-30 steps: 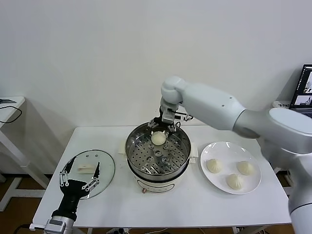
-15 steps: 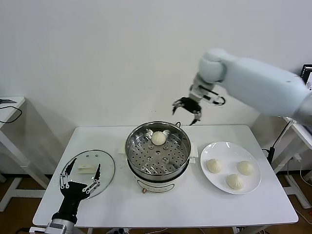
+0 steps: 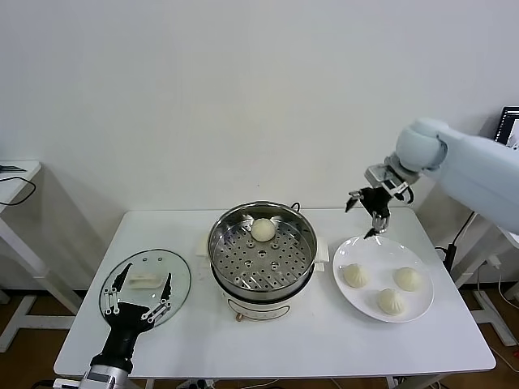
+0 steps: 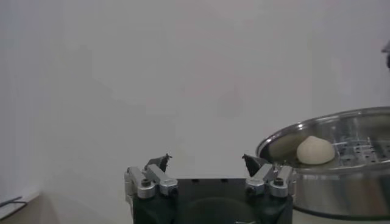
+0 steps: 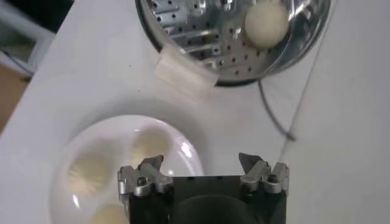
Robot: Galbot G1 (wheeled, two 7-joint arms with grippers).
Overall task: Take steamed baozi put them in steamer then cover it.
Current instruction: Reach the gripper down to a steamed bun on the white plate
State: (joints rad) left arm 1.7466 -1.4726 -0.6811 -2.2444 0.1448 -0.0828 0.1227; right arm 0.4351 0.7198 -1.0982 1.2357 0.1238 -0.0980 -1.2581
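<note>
Swinging away from the steamer (image 3: pixel 262 258) since a second ago, right gripper (image 3: pixel 366 215) now hangs open and empty over the far rim of the plate (image 3: pixel 422 310); one baozi (image 3: pixel 263 229) sits on the tray, three more (image 3: pixel 355 275) wait. Next pick looks imminent. Left gripper (image 3: pixel 142 301) idles, fingers spread, by the cover (image 3: pixel 180 277) on the table.

- A plain white wall (image 3: pixel 162 97) fills the view from 9 to 3 o'clock.
- White table (image 3: pixel 324 356) at centre.
- Second white table (image 3: pixel 16 174) at 9 o'clock.
- Monitor (image 3: pixel 509 126) edge at 3 o'clock.
</note>
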